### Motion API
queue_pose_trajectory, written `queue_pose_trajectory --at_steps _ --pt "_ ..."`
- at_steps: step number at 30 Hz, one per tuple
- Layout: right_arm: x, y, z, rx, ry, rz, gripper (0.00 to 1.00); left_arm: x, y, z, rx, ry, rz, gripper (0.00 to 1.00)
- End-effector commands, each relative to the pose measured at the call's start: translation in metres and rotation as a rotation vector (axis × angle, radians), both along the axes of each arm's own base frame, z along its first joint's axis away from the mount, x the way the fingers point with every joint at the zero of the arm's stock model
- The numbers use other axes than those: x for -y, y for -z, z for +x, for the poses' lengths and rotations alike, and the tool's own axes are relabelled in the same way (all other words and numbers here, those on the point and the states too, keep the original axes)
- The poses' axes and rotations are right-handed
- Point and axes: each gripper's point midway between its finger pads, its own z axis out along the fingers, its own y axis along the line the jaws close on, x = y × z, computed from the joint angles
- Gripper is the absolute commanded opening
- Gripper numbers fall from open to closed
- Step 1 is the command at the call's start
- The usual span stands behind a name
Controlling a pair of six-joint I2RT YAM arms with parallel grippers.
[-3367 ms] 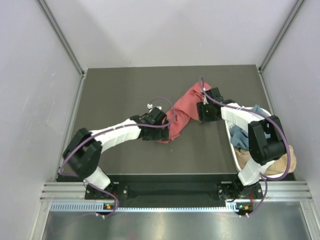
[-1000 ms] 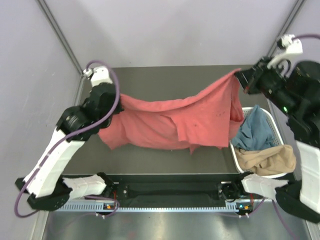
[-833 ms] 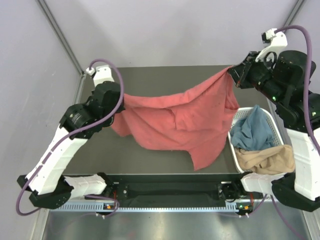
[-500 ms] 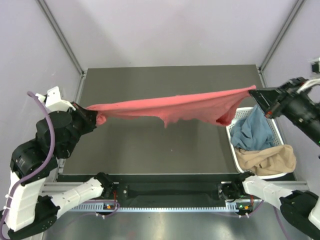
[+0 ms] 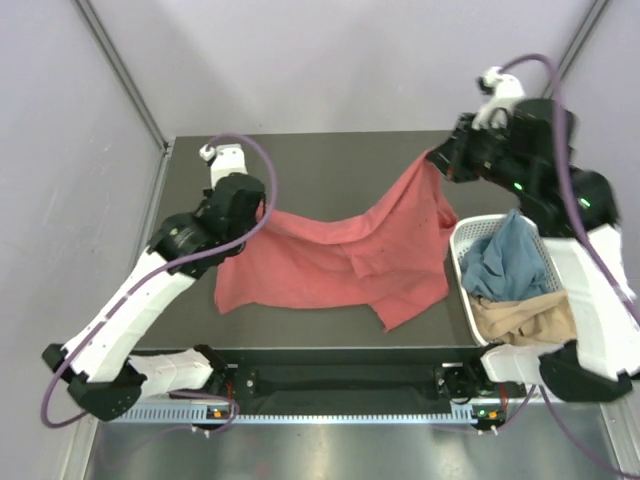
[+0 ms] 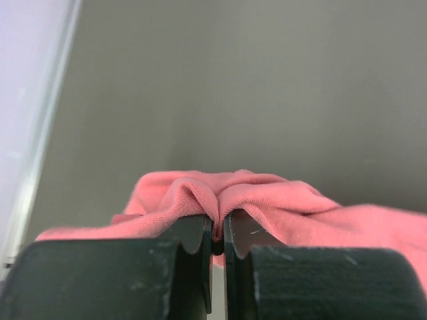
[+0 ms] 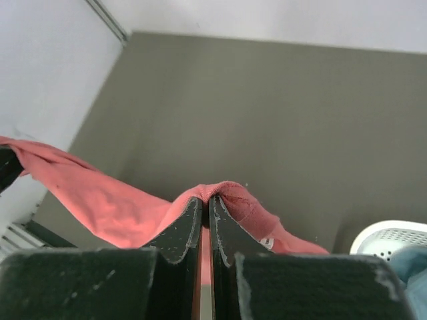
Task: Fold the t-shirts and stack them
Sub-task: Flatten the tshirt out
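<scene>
The red t-shirt (image 5: 340, 255) hangs stretched between both grippers over the middle of the table (image 5: 330, 165), sagging in between, with its lower part drooping toward the near edge. The left gripper (image 5: 262, 208), close to the left edge, is pinched tight on a bunched fold of one end. The right gripper (image 5: 435, 160), raised near the far right corner, is clamped on the other end. A blue shirt (image 5: 505, 262) and a tan shirt (image 5: 530, 320) lie in the white basket (image 5: 466, 230) at the right edge.
</scene>
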Motion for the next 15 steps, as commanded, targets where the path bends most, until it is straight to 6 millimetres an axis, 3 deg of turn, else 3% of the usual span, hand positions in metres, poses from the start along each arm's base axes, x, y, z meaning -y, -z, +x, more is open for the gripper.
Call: queue_pose_trajectory --at_steps 1,6,7,8,9,10,11,12,13,14,15 --pt "-0.016 0.005 0.046 0.048 -0.019 -0.038 0.00 -0.018 0.001 0.035 0.087 -0.118 0.089 0.00" --pt "-0.042 0.057 0.115 -0.039 -0.047 -0.119 0.00 -0.044 0.038 0.092 0.005 -0.172 0.040 0.00" --pt "-0.047 0.065 0.126 -0.045 -0.049 -0.118 0.00 -0.057 0.058 0.106 -0.059 -0.218 0.073 0.00" --pt "-0.052 0.082 0.141 -0.069 -0.055 -0.121 0.00 -0.063 0.064 0.112 -0.075 -0.252 0.098 0.00" --pt "-0.057 0.087 0.149 -0.071 -0.064 -0.114 0.00 -0.067 0.066 0.119 -0.081 -0.277 0.114 0.00" --pt "-0.061 0.089 0.160 -0.053 -0.071 -0.110 0.00 -0.072 0.081 0.129 -0.119 -0.299 0.145 0.00" --pt "-0.066 0.108 0.175 -0.081 -0.067 -0.122 0.00 -0.072 0.085 0.138 -0.116 -0.295 0.140 0.00" --pt "-0.067 0.116 0.185 -0.095 -0.060 -0.127 0.00 -0.073 0.087 0.146 -0.113 -0.299 0.142 0.00" --pt "-0.067 0.111 0.196 -0.080 -0.055 -0.122 0.00 -0.078 0.098 0.155 -0.135 -0.314 0.155 0.00" --pt "-0.069 0.133 0.213 -0.126 -0.052 -0.139 0.00 -0.080 0.093 0.162 -0.123 -0.324 0.147 0.00" --pt "-0.069 0.134 0.222 -0.131 -0.045 -0.132 0.00 -0.086 0.094 0.166 -0.128 -0.340 0.145 0.00"
